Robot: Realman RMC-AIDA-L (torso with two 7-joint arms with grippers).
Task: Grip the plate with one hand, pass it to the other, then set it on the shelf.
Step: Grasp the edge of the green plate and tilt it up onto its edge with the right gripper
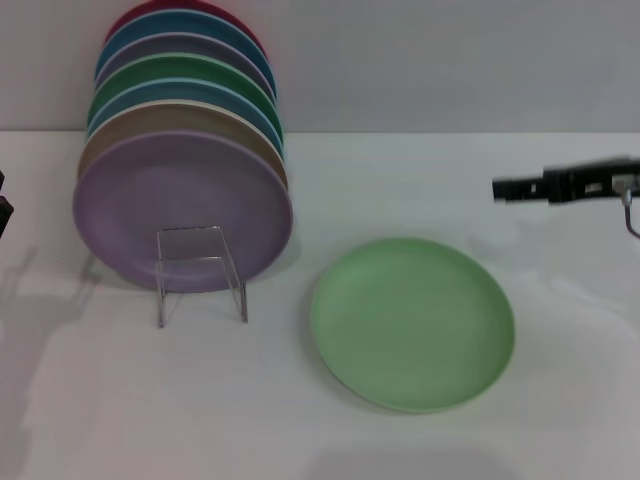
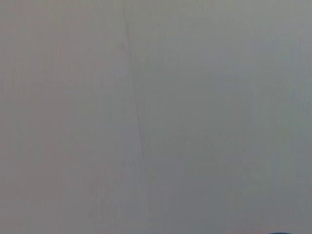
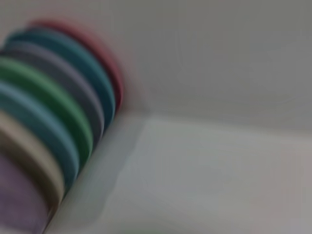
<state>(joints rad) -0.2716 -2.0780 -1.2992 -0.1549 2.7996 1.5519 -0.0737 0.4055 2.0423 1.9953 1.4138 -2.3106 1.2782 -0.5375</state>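
Note:
The pale mint-green plate (image 1: pixel 412 322) lies flat on the white table, right of centre. The shelf (image 1: pixel 200 272), a silvery wire rack with a square front loop, stands to its left and holds several plates on edge. My right gripper (image 1: pixel 505 189) hangs above the table at the right, beyond the plate's far right edge and apart from it, pointing left. My left gripper (image 1: pixel 4 208) shows only as a dark bit at the far left edge. The left wrist view shows only a plain grey surface.
The racked plates run from a lilac one (image 1: pixel 182 210) in front to a dark red one (image 1: pixel 190 12) at the back; they also show in the right wrist view (image 3: pixel 53 126). A grey wall (image 1: pixel 450 60) stands behind the table.

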